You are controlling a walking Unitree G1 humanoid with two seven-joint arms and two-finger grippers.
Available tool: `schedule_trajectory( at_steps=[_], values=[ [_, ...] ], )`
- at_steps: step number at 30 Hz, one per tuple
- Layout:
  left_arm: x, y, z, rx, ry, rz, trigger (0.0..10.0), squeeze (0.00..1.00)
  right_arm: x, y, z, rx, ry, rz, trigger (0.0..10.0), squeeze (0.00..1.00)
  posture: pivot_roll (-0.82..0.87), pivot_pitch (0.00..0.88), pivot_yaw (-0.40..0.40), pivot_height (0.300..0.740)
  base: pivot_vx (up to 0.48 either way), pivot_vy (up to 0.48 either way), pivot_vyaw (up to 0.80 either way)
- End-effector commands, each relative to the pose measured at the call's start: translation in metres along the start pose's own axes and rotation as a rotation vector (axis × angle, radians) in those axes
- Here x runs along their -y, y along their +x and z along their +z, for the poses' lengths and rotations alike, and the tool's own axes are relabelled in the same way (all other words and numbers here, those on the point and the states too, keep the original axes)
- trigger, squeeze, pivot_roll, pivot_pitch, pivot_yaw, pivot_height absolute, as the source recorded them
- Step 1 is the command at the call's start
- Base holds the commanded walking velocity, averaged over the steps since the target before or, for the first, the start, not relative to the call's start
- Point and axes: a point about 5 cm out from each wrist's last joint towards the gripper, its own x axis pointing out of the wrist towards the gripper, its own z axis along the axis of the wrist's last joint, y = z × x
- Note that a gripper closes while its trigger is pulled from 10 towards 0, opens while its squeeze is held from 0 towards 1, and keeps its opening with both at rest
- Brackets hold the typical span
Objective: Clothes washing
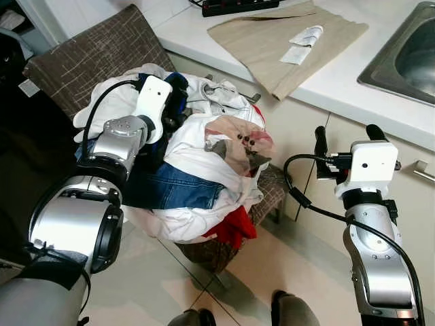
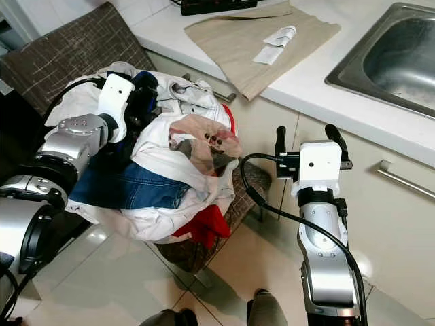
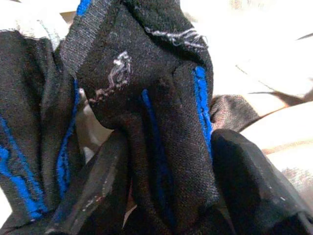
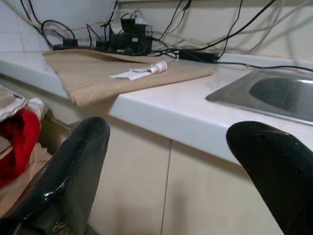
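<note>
Left gripper (image 3: 161, 161) buried in laundry pile (image 1: 197, 170) atop chair (image 1: 224, 248), fingers pinched on black-and-blue garment (image 3: 146, 83). Right gripper (image 4: 171, 161) held beside counter (image 1: 340, 81) cabinet front, fingers spread wide, empty. Sink (image 1: 414, 54) nearby.

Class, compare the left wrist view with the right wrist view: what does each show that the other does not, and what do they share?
Left wrist view alone: the left gripper, its jaws closed around a fold of black cloth with blue stripes, with pale laundry behind. Right wrist view alone: the right gripper, jaws apart and holding nothing, facing the cabinet front below the counter, which carries a tan cloth, a power strip and a sink. Both share two black fingers in the foreground and some laundry.
</note>
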Motion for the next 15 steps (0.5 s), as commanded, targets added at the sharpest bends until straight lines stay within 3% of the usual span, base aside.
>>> schedule_trajectory(
  at_steps=[1,15],
  values=[
    [-0.0030,-0.0012,0.0103,0.046,-0.014,-0.008,0.0,0.00,-0.0056,0.0009,-0.0002,-0.010,0.023,0.021,10.0,0.00,-0.24,0.108,0.171,0.740,0.000,0.000,0.00],
    [-0.0116,-0.0070,0.0065,0.049,-0.059,-0.025,0.0,0.00,-0.0110,0.0014,-0.0097,-0.049,0.033,0.044,10.0,0.00,-0.22,0.108,0.159,0.740,0.000,0.000,0.00]
  ],
)
